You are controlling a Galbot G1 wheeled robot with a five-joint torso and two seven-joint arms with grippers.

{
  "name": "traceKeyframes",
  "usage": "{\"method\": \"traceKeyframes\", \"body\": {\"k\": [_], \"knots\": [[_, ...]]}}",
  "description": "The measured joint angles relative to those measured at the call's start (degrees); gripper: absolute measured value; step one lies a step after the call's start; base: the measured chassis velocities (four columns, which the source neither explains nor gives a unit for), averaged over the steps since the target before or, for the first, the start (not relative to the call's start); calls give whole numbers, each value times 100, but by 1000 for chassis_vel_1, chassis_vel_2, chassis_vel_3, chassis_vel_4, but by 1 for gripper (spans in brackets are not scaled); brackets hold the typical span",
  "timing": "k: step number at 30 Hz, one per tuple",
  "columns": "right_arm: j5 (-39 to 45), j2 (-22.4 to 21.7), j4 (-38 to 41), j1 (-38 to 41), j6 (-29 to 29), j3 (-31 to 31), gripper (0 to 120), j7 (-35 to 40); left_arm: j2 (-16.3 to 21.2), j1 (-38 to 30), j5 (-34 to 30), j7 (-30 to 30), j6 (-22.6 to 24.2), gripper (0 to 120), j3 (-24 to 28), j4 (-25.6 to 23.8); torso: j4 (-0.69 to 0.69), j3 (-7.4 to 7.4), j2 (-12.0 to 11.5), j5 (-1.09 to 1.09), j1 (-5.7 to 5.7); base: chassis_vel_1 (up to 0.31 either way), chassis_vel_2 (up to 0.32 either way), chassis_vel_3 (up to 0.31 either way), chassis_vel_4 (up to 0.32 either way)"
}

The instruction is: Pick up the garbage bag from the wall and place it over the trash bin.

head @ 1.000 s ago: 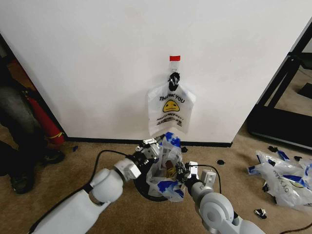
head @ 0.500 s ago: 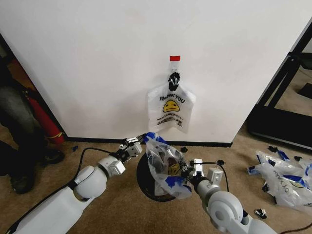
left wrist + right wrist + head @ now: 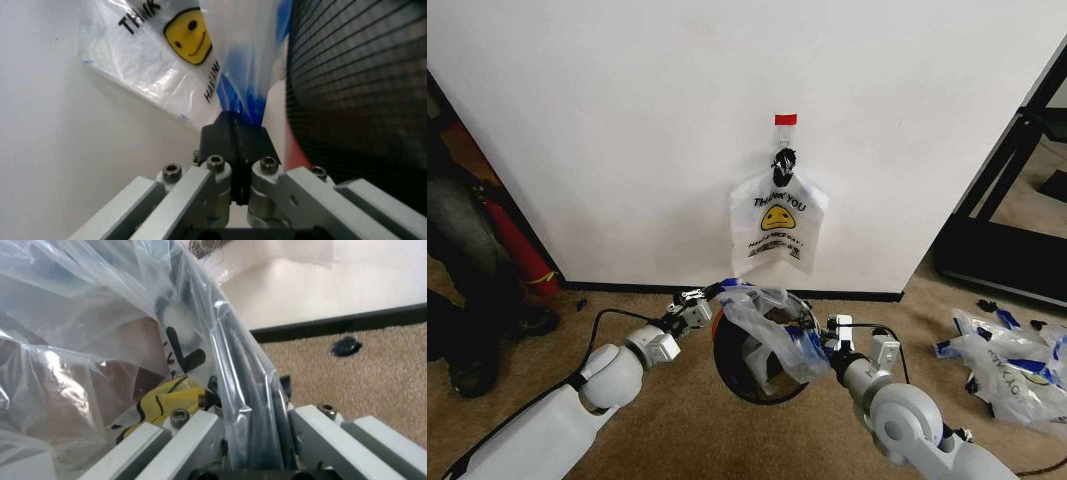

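While its thin, crinkled film stretches across the round black rim of the trash bin (image 3: 757, 385), the garbage bag (image 3: 772, 330) is pinched at opposite edges by the left gripper (image 3: 710, 301) and right gripper (image 3: 823, 342), below the flat white wall (image 3: 627, 120).

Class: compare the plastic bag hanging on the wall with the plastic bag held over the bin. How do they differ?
The hung printed plastic bag hangs flat from the black hook; the held translucent plastic bag is stretched open over the dark round bin between the left pincer and right pincer. The hung one is untouched. Both show a yellow smiley.
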Motion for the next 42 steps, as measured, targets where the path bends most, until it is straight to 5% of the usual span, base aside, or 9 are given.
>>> {"method": "traceKeyframes", "body": {"k": [14, 20, 24, 30, 34, 36, 37, 40, 42], "knots": [[-377, 539, -352, -24, 787, -329, 0, 571, -23, 218, -1282, -910, -14, 42, -517, 175, 1, 0, 0, -2, 0, 0, 0, 0, 0], [-892, 949, -625, -74, 1568, -675, 0, 977, -92, 541, -3024, -2109, 165, 63, -519, -601, -1, 0, 0, -1, 0, 0, 0, 0, 0], [-1324, 1270, -844, -106, 2129, -941, 0, 1514, 20, 1172, -5244, -2635, 937, 83, -233, -1845, 1, -1, 0, -1, 0, 0, 0, 0, 0], [-1538, 1318, -937, -197, 2342, -983, 0, 1775, 178, 1503, -6841, -3118, 1801, 99, -93, -2920, 0, -1, 0, -1, 0, 0, 0, 0, 0], [-1538, 1268, -916, -239, 2339, -963, 0, 1775, 285, 1574, -6367, -2583, 1867, 100, -57, -2980, 0, -1, 0, 1, 0, 0, 0, 0, 0], [-1538, 1221, -879, -250, 2315, -948, 0, 1774, 407, 1587, -5269, -1862, 1669, 100, 19, -2782, 0, -1, 0, -1, 0, 0, 0, 0, 0], [-1535, 1174, -854, -248, 2270, -949, 0, 1773, 559, 1546, -4127, -962, 1274, 100, 59, -2478, 0, -1, 0, -1, 0, 0, 0, 0, 0], [-1543, 1071, -821, -217, 2144, -984, 0, 1775, 783, 1278, -2268, 436, 360, 100, 69, -1920, 0, 0, 0, -1, 0, 0, 0, 0, 0], [-1546, 1053, -816, -209, 2124, -992, 0, 1775, 797, 1241, -2134, 554, 289, 100, 70, -1876, 0, 0, 0, -1, 0, 0, 0, 0, 0]]}}
